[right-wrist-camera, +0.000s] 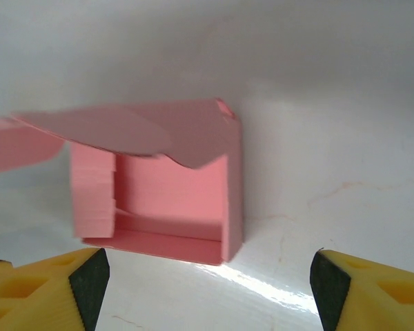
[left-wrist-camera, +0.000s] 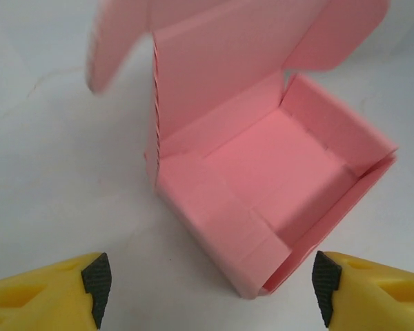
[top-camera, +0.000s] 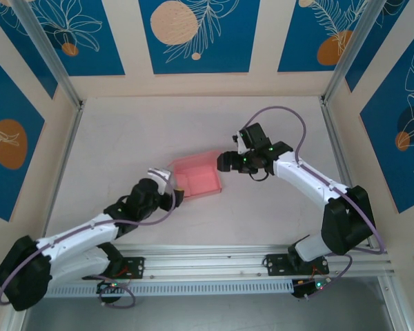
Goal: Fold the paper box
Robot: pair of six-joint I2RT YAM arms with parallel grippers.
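The pink paper box (top-camera: 196,177) sits mid-table with its walls folded up and its lid standing open. In the left wrist view the box (left-wrist-camera: 276,186) shows its open tray, the lid rising behind it, a near corner just ahead of my fingers. My left gripper (top-camera: 167,181) is open at the box's left side, with nothing between its fingers (left-wrist-camera: 95,279). In the right wrist view the box (right-wrist-camera: 172,200) lies ahead with the lid hanging over it. My right gripper (top-camera: 228,161) is open just right of the box, its pads (right-wrist-camera: 90,276) apart.
The white table (top-camera: 124,138) is walled in by beige panels with blue prints. An aluminium rail (top-camera: 214,265) carrying the arm bases runs along the near edge. Bare surface lies all around the box.
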